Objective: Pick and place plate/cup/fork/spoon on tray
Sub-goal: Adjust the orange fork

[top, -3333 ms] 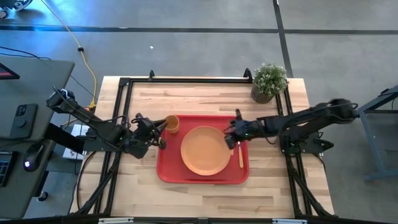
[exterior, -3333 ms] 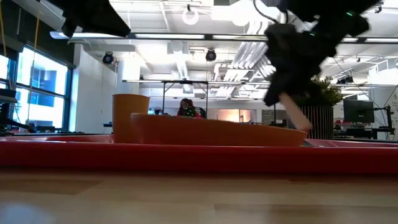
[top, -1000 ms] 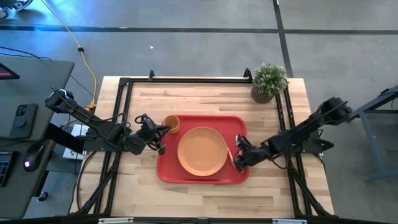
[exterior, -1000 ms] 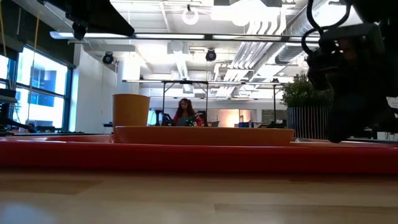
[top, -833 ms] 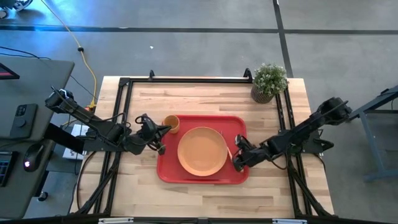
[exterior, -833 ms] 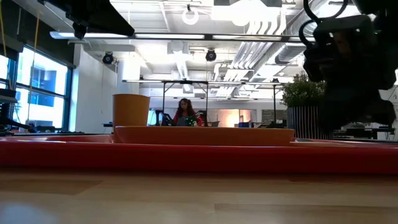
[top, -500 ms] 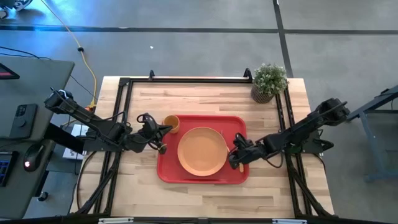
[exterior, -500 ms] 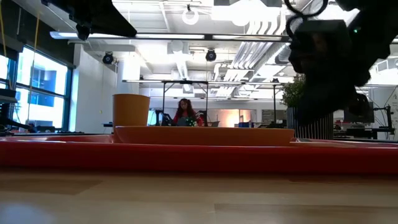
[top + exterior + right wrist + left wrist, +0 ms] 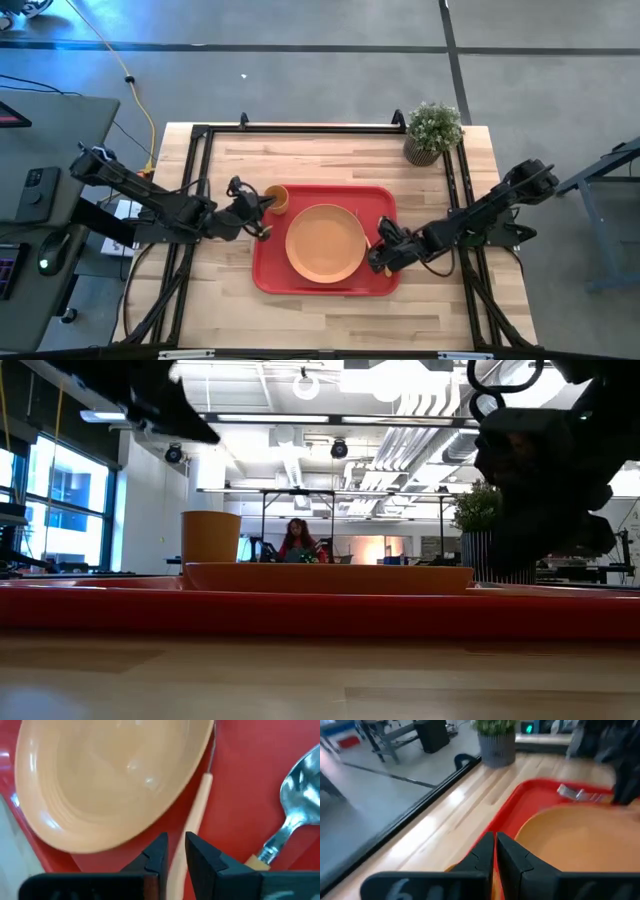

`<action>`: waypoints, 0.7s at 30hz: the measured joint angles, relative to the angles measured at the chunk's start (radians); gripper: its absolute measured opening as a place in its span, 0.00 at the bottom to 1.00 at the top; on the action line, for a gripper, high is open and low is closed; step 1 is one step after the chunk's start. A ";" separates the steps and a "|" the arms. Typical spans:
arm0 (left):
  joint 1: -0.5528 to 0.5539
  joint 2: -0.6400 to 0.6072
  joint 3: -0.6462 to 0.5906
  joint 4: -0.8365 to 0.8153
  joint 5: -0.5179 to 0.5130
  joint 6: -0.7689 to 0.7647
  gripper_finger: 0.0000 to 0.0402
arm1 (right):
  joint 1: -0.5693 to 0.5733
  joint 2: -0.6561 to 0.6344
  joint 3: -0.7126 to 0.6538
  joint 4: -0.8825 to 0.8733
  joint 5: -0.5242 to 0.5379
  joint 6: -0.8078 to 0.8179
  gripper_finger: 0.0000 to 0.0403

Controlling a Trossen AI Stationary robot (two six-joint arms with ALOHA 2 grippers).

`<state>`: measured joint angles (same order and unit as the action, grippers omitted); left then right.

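right gripper shifted, one plate, one cup

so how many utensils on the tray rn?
2. The spoon lies on the tray beside the plate; the fork lies between them, tines just past the plate's rim.

Fork tines clear of plate rim

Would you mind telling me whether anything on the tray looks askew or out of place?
Not really: the fork lies alongside the plate, its tine end in view on the tray. The spoon lies flat on the tray beside it, and the cup stands upright in the far left corner. Nothing looks spilled or damaged.
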<state>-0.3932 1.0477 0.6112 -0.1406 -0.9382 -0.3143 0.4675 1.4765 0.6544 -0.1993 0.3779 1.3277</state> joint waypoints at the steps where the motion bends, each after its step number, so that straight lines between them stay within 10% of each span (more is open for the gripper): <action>1: 0.010 0.002 -0.015 0.006 -0.003 0.013 0.02 | 0.000 0.000 0.000 -0.002 0.002 0.001 0.14; 12: 0.066 -0.002 -0.071 0.058 0.025 0.013 0.02 | 0.035 0.002 0.024 -0.045 0.015 0.040 0.14; 21: 0.022 -0.065 -0.071 0.079 0.066 -0.008 0.02 | 0.030 0.001 0.204 -0.165 0.073 -0.329 0.14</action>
<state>-0.3707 0.9831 0.5401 -0.0619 -0.8726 -0.3222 0.4975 1.4776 0.8580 -0.3639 0.4508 0.9990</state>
